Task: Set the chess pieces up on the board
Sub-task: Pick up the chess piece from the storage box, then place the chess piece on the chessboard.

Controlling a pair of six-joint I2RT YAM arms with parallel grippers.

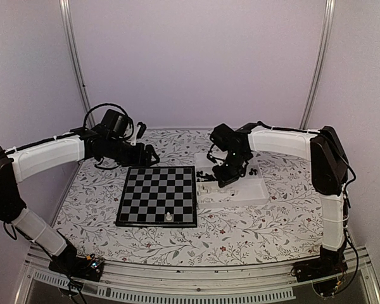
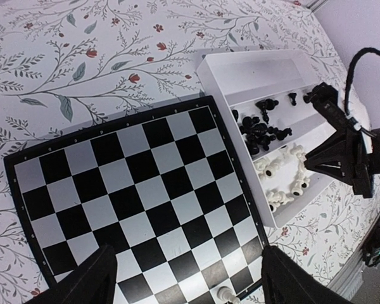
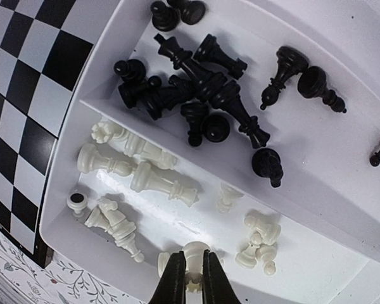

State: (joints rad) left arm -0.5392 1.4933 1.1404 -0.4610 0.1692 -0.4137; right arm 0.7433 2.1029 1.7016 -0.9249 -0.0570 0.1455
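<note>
The board (image 1: 158, 195) lies flat mid-table and fills the left wrist view (image 2: 133, 196). One white piece (image 1: 170, 216) stands on its near row; it also shows in the left wrist view (image 2: 226, 294). My left gripper (image 2: 189, 278) hovers open and empty over the board's far left side (image 1: 153, 154). My right gripper (image 3: 191, 278) is shut on a white piece (image 3: 195, 254) just above the tray's white-piece compartment (image 3: 196, 209), seen from above over the tray (image 1: 228, 174). Several black pieces (image 3: 209, 88) lie in the other compartment.
The white two-compartment tray (image 1: 256, 190) sits right of the board, touching its edge. Several white pieces (image 3: 133, 164) lie toppled in it. The floral tablecloth (image 1: 240, 231) covers the table. Pale lavender walls and metal posts stand behind.
</note>
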